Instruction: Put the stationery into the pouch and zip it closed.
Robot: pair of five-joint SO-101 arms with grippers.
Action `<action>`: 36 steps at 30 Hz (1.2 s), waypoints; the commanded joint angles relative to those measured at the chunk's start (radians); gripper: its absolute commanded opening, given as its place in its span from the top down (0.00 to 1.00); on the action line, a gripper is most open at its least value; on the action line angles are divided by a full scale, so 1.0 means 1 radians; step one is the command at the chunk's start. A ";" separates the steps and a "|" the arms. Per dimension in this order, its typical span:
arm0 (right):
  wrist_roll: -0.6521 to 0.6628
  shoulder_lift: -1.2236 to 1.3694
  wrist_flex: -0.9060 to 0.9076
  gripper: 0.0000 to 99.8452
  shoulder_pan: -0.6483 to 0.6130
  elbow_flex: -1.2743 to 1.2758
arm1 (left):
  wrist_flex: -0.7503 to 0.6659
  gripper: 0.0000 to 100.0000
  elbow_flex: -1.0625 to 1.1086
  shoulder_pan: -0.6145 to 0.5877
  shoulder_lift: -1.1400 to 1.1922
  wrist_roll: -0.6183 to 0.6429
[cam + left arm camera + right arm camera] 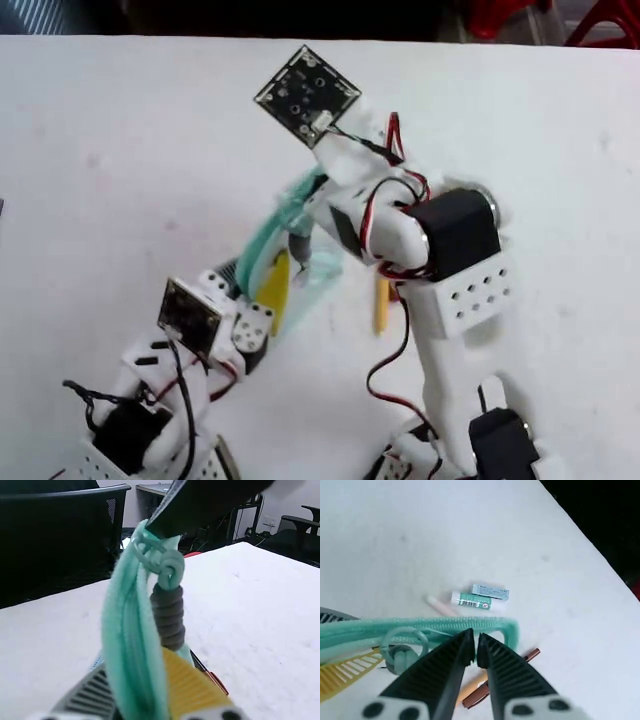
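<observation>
Currently: white counter (pixel 120 150); mint-green fabric pouch (pixel 265 240) held upright, one end clamped in your left claw (pixel 142 690), zip edge pinched in your narrow right claw (pixel 476 640). Keep both grips firm; pull evenly. Boxed eraser, glue stick and orange pencil (pixel 381 305) lie outside, on the counter.

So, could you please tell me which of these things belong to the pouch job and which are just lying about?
Part of the job: pouch, zip pull, pencil, pen, boxed eraser, glue stick, pale stick; left hand and right hand, both gripping the pouch.
Just there: black chair, table.
</observation>
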 commanded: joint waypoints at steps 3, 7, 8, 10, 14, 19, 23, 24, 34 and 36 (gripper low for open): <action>0.072 0.013 0.036 0.98 -0.007 0.117 | 0.000 0.84 -0.005 0.005 0.002 -0.037; 0.078 0.013 0.036 0.98 -0.030 0.172 | 0.061 0.80 -0.043 0.005 0.002 0.006; 0.075 0.013 0.036 0.98 -0.039 0.172 | 0.072 0.80 -0.052 0.013 0.002 0.006; 0.074 0.013 0.036 0.98 -0.070 0.170 | 0.104 0.80 -0.066 0.038 0.002 0.006; 0.072 0.013 0.038 0.93 -0.130 0.176 | 0.124 0.80 -0.069 0.084 0.002 0.005; 0.018 0.012 0.042 0.75 -0.142 0.198 | 0.121 0.80 -0.069 0.077 0.002 0.005; 0.015 0.004 0.041 0.73 -0.142 0.242 | 0.118 0.80 -0.069 0.077 0.002 0.003; 0.015 0.002 0.041 0.73 -0.142 0.252 | 0.117 0.80 -0.069 0.077 0.002 0.003; 0.146 -0.065 0.042 0.58 -0.242 0.405 | 0.107 0.80 -0.069 0.035 0.002 0.003; 0.152 -0.085 0.042 0.58 -0.237 0.397 | 0.097 0.80 -0.069 0.027 0.002 0.003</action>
